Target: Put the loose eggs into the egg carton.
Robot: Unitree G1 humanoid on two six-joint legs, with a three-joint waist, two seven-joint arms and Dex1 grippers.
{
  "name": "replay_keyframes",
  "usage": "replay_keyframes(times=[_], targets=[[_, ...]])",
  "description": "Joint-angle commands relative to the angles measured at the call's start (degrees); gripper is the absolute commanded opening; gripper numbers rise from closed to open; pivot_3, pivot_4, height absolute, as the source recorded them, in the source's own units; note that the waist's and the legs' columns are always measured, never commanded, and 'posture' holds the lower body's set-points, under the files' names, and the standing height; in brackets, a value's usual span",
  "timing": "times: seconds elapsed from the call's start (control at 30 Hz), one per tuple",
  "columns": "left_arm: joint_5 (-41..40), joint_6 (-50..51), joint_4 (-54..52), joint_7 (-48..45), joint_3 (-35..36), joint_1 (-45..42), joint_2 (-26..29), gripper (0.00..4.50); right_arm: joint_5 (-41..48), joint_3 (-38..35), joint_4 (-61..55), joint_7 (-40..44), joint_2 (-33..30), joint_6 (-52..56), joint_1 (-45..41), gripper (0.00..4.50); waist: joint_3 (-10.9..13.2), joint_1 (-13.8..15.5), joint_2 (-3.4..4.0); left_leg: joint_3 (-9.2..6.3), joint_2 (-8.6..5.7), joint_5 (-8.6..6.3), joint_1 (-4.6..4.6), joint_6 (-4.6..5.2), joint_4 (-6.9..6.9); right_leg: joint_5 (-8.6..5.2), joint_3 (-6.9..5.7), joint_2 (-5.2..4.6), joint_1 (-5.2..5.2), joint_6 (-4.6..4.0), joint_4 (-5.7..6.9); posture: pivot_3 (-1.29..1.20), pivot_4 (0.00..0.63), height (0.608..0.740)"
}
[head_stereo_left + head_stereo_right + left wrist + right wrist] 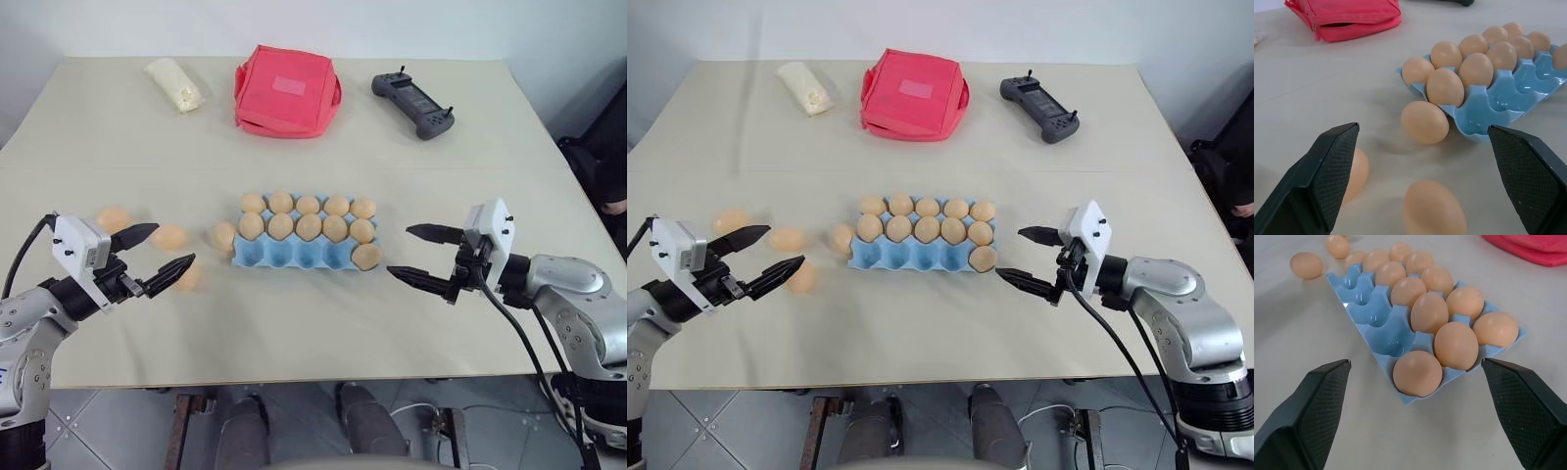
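1. Right gripper (1415,418): fingers spread wide, nothing between them.
2. Egg carton (1382,328): eleven eggs seated, four near-row cups bare.
3. Loose eggs (1306,265) on the table beyond the carton's left end.

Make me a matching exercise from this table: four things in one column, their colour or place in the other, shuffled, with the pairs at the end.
Things:
1. egg carton
2. bag
3. controller
4. wrapped lump

Descriptions:
A. pale cream, far edge of the table, to the left of the bag
B. light blue, in the middle of the table, with eggs in it
C. dark grey, far edge of the table, to the right of the bag
D. red, far edge of the table, behind the carton

Pairs: 1-B, 2-D, 3-C, 4-A
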Motion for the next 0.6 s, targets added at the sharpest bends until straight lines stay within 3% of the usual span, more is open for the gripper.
replay_keyframes(times=[0.03,0.37,0.6], targets=[[-0.5,1.1,-2.3,1.9,0.9,-1.0,0.7,4.48,0.7,-0.3,-0.9,-0.1,0.2,-0.5,-0.6,4.50,0.0,0.0,0.00,0.00,0.00,0.00,0.00,0.00,0.00,0.00,0.00,0.00,0.00,0.00,0.00,0.00,0.150,0.740],[-1.8,6.7,-5.0,5.5,2.3,-2.7,2.6,4.48,0.0,1.3,2.8,1.1,0.8,-1.5,-3.8,4.50,0.0,-0.1,-0.02,-0.01,0.00,0.00,0.00,0.00,0.00,0.02,0.00,0.01,-0.01,0.03,0.01,0.00,0.150,0.740],[-3.0,15.8,-12.6,8.0,11.2,9.1,3.6,4.48,0.1,2.9,6.8,4.5,0.7,-2.1,-6.8,4.50,0.0,-0.7,-0.02,-0.01,0.01,-0.07,0.01,0.00,-0.03,0.00,-0.01,0.00,-0.01,0.07,0.01,0.00,0.150,0.740]])
